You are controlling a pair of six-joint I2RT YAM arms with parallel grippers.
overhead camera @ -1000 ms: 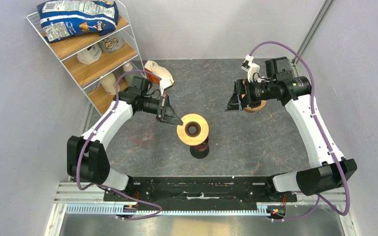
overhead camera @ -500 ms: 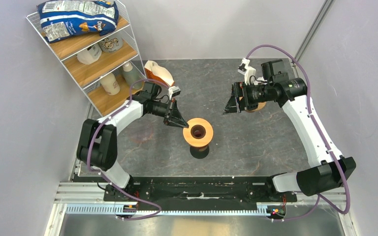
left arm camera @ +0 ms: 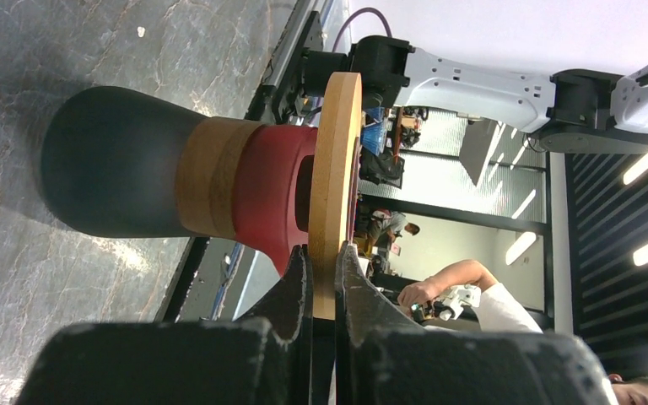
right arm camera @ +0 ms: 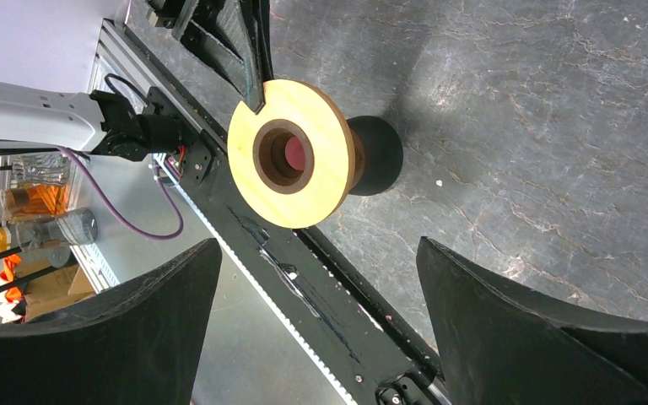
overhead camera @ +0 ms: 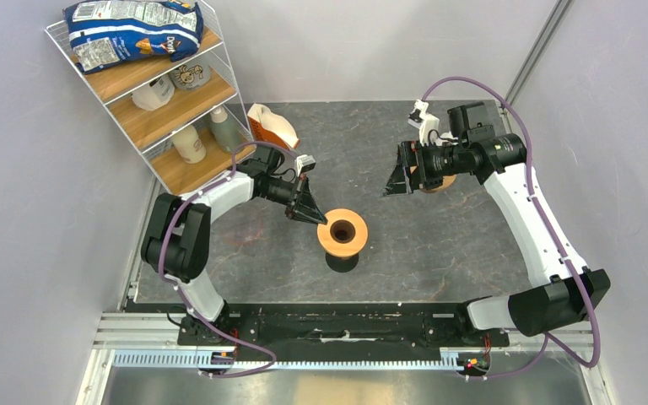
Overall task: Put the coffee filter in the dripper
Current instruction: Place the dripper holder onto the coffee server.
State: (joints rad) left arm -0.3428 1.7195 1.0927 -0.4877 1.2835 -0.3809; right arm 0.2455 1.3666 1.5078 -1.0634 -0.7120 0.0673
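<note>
Orange-and-white, the filter packet (overhead camera: 272, 125) leans at the table's (overhead camera: 439, 245) 11 o'clock; a single coffee filter I cannot pick out. My left end effector (overhead camera: 315, 216) pinches the rim of a bare wooden ring (overhead camera: 342, 232) at its 10 o'clock; the ring sits on a red-and-black vessel (left arm camera: 110, 164) near centre. At the ring's 2 o'clock my right end effector (overhead camera: 393, 175) hangs spread wide, holding nothing. The dripper's (overhead camera: 437, 183) brown collar peeks out just behind it, mostly hidden.

ring (right arm camera: 325, 181): pale wood | pot (left arm camera: 110, 160): black, tan, red | table (overhead camera: 447, 245): grey marbled
</note>
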